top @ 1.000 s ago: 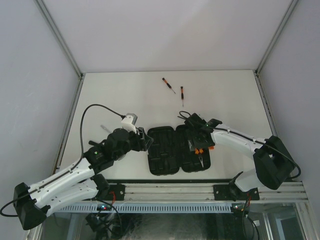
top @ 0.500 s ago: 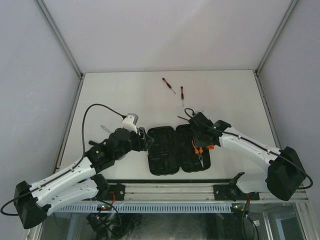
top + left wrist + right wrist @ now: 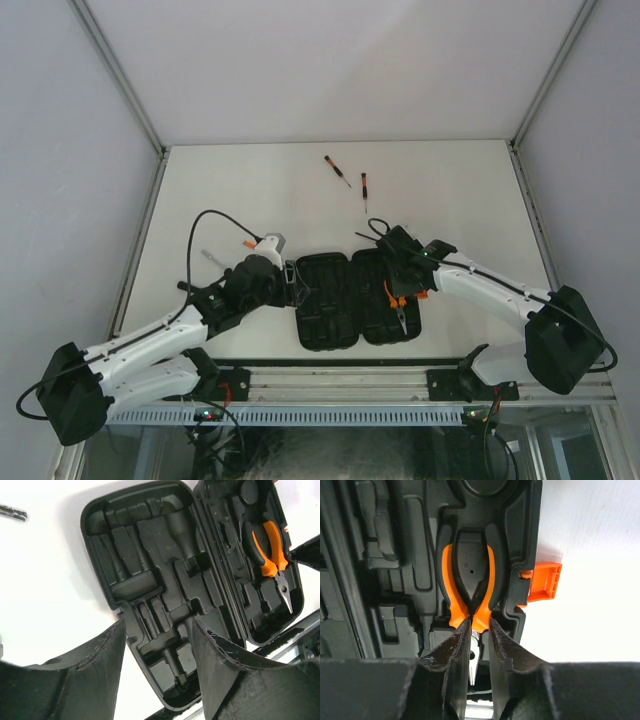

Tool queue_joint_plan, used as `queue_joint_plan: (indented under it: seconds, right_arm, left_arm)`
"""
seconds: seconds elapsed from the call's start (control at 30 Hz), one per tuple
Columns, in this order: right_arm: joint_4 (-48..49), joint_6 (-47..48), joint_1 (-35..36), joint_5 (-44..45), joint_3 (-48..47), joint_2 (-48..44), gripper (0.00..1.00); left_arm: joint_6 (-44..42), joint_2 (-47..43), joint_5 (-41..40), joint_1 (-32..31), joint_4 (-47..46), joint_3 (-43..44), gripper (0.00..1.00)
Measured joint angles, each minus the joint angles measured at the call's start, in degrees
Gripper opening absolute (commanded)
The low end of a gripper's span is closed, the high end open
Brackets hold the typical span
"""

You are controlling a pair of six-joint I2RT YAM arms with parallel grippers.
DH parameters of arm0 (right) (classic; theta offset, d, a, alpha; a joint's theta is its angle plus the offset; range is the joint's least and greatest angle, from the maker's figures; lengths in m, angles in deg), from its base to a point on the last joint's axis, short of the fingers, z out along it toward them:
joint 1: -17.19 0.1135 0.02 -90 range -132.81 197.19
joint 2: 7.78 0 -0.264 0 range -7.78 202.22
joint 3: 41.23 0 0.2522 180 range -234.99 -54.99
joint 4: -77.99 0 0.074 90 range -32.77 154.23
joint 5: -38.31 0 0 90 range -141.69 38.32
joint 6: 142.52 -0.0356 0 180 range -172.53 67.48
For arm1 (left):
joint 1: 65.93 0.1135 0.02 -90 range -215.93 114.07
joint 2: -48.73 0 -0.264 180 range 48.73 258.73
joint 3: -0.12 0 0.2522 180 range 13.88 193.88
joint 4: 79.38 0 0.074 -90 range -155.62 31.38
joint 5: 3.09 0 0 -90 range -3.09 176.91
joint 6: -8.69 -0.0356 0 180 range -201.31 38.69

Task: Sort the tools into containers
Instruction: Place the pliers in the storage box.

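Top, left-wrist and right-wrist views of the sorting bench. The black tool case [image 3: 325, 300] [image 3: 150, 580] [image 3: 395, 555] lies opened flat on the white table [image 3: 250, 190] near its front edge, between the two arms, its two halves side by side and their moulded slots facing up. The pliers [image 3: 398, 303] [image 3: 267, 550] [image 3: 447, 590], with orange-and-black handles, lie in a slot of the right half, the metal head pointing toward the arm bases, just beside the orange latch [image 3: 420, 294] [image 3: 542, 582] on the case's right rim. The right gripper [image 3: 397, 281] [image 3: 479, 625] is over the neck of the pliers, its fingers [image 3: 445, 665] drawn close with a narrow gap in which the metal head shows; whether they press on the pliers cannot be told. The left gripper [image 3: 292, 282] [image 3: 159, 625] is at the left edge of the left half, its fingers [image 3: 75, 670] well apart, the case's rim showing in the gap. Two thin screwdrivers [image 3: 337, 170] [image 3: 364, 190] lie near each other toward the far side of the table, well apart from the case. A small metal piece [image 3: 210, 257] [image 3: 12, 512], too small to identify, lies on the table left of the case.
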Motion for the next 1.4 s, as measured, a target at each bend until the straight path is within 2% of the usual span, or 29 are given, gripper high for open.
queue_joint_plan:
  seconds: [0.4,1.4]
  right_arm:
    - [0.83,-0.72,-0.72,-0.46,1.38,2.84,0.12]
    - [1.99,-0.66,-2.21,-2.64,0.42,8.48,0.04]
  left_arm:
    - [0.39,0.81,2.36,1.38,-1.36,-0.79,0.59]
    - [0.46,0.9,3.13,1.92,-1.88,-0.79,0.59]
